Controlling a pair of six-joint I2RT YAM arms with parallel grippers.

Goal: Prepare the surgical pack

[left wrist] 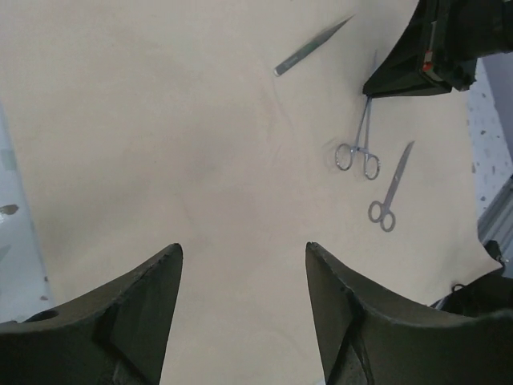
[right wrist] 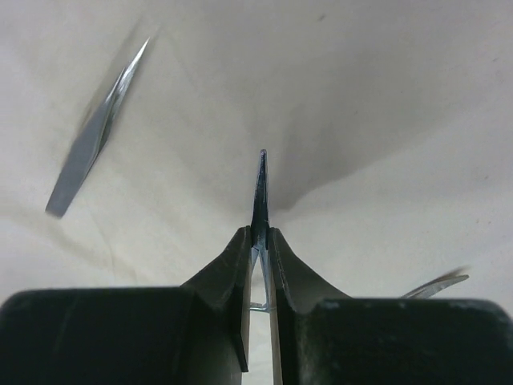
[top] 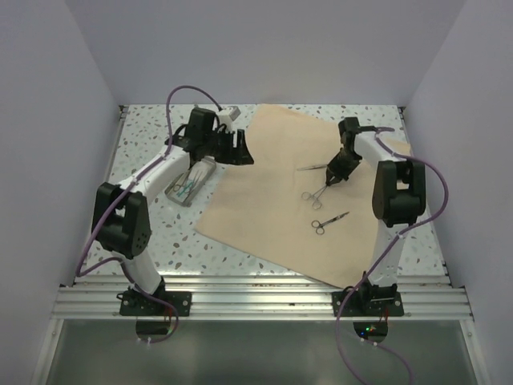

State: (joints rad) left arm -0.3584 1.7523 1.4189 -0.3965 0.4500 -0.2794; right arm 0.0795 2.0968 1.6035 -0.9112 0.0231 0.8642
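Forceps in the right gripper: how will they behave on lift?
Forceps look like thin steel, so probably stiff and light. Right gripper pinches them near the tip, ring handles far out over the sheet, so they may pivot handle-down. Smooth metal in a narrow pinch could slip.

Even, diffuse overhead light, no glare. Right wrist view: forceps (right wrist: 261,188) between the jaws of the right gripper (right wrist: 258,234) sharp; soft grey shadow on the wrap sheet (right wrist: 385,96) just right of the tips; tweezers (right wrist: 92,140) left of the jaws sharp too.
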